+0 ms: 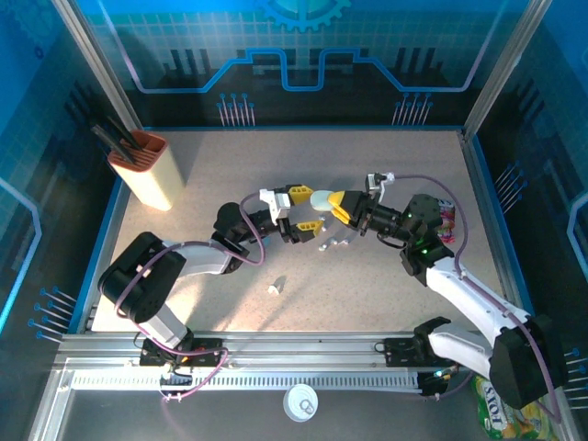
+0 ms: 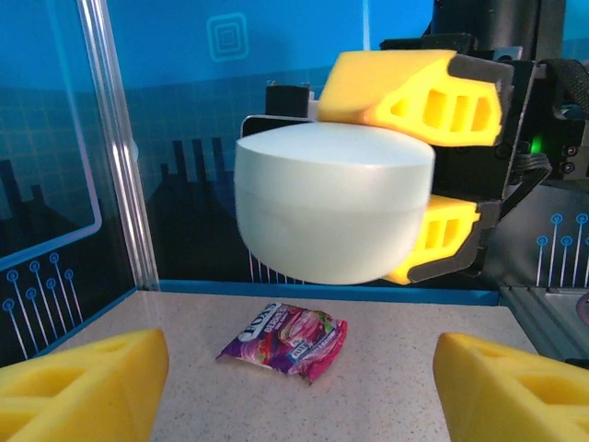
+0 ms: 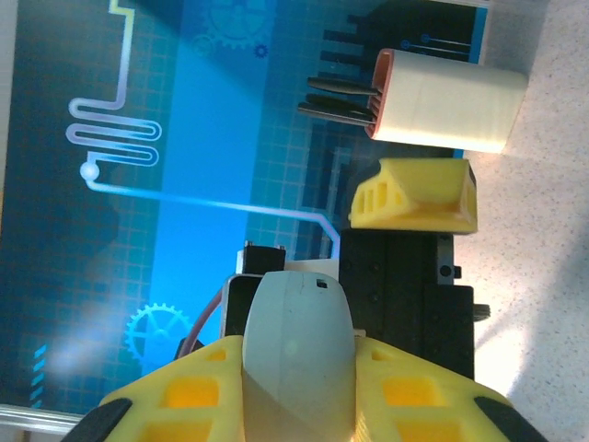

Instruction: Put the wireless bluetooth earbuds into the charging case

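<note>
Gleaming pale rounded charging case [image 2: 333, 203]

- The right end effector [image 3: 299, 391] clamps a pale case [image 3: 294, 318] between its yellow fingers [image 3: 189, 396].
- Beyond the case, another yellow finger [image 3: 414, 195] sits on a black body [image 3: 396, 276].
- A cream holder [image 3: 451, 110] with dark tools [image 3: 336, 97] stands on the speckled desk [image 3: 552, 276].
- A blue patterned wall [image 3: 184, 138] lies behind.

Loose earbud [image 1: 274, 288] too small for detail; left hand [image 2: 294, 391] fingers cut off by bottom edge.
</note>
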Controlling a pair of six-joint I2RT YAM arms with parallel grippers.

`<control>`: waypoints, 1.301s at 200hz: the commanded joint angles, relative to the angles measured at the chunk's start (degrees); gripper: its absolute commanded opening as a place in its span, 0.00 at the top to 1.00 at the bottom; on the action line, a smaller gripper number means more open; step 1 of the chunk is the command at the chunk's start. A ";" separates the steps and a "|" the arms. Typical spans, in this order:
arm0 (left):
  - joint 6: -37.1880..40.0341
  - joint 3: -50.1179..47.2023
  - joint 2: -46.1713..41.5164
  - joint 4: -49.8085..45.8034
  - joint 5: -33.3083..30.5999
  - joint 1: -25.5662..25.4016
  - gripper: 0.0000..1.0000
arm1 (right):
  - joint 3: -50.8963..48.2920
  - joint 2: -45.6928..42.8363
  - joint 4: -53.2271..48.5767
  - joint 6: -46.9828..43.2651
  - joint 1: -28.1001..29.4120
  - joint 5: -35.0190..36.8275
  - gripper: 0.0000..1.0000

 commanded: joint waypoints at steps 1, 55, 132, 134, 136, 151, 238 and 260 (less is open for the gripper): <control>-1.72 1.85 0.55 2.29 2.51 -0.56 0.29 | -0.78 1.11 5.02 2.92 0.28 0.29 0.97; -3.77 3.33 -0.07 2.30 4.68 -0.82 0.40 | -0.63 2.89 5.93 3.58 0.64 0.20 0.97; -5.74 4.21 -0.42 2.29 6.22 -0.90 0.51 | -1.06 3.71 5.09 2.55 0.91 0.15 0.97; -5.78 4.24 -0.42 2.34 6.18 -0.86 0.51 | -0.99 3.72 5.07 2.47 0.91 0.17 0.97; -5.88 4.22 -0.42 2.35 6.14 -0.87 0.51 | -1.04 3.72 5.00 2.40 0.87 0.14 0.97; -6.23 4.41 -0.41 2.34 6.01 -0.84 0.51 | -0.97 3.80 4.80 2.18 0.87 -0.10 0.97; -6.11 4.68 0.19 2.29 4.40 -0.90 0.44 | -0.64 3.84 4.01 1.34 1.44 -0.29 0.97; -6.25 4.62 0.29 2.31 4.20 -0.89 0.45 | -0.70 4.05 4.02 1.30 1.51 -0.29 0.97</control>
